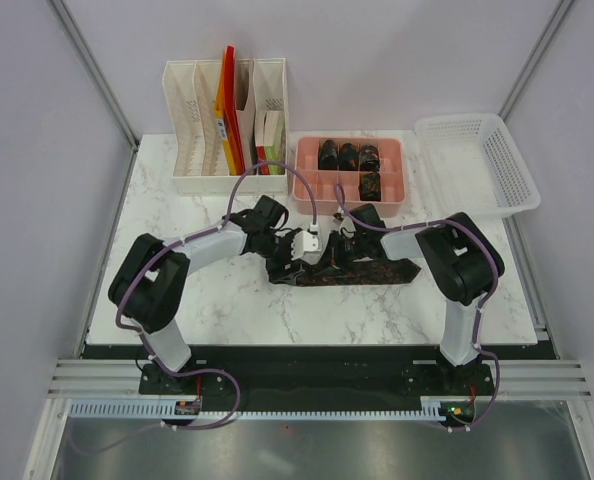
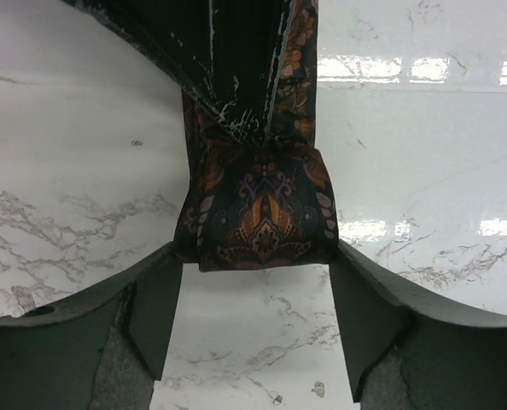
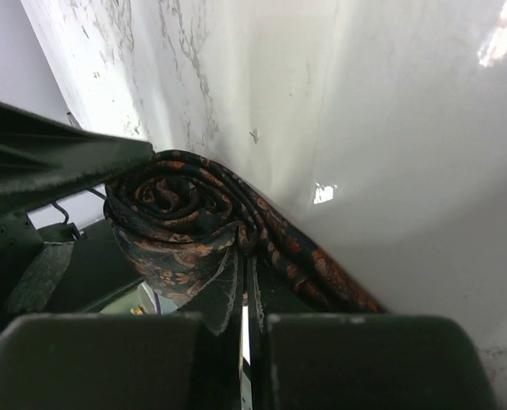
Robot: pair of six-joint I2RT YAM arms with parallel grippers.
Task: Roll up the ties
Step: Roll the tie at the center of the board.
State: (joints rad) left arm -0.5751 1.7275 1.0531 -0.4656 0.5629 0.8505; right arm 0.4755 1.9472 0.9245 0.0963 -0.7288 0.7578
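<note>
One tie (image 1: 367, 270), dark with an orange pattern, lies on the marble table mid-front, partly rolled. Its rolled end (image 2: 258, 213) sits between the tips of my left gripper (image 2: 255, 256), whose fingers (image 2: 155, 316) touch both sides of the roll. The unrolled strip runs away from the roll. In the right wrist view the roll's spiral end (image 3: 177, 213) shows, with a left finger (image 3: 66, 158) against it. My right gripper (image 3: 247, 299) is shut on the tie's fabric just beside the roll. In the top view the left gripper (image 1: 299, 250) and right gripper (image 1: 345, 243) meet over the tie's left end.
A pink tray (image 1: 302, 190) behind the grippers holds several rolled ties (image 1: 347, 155). A white basket (image 1: 507, 160) stands at the back right. A white file organizer (image 1: 192, 120) with folders stands at the back left.
</note>
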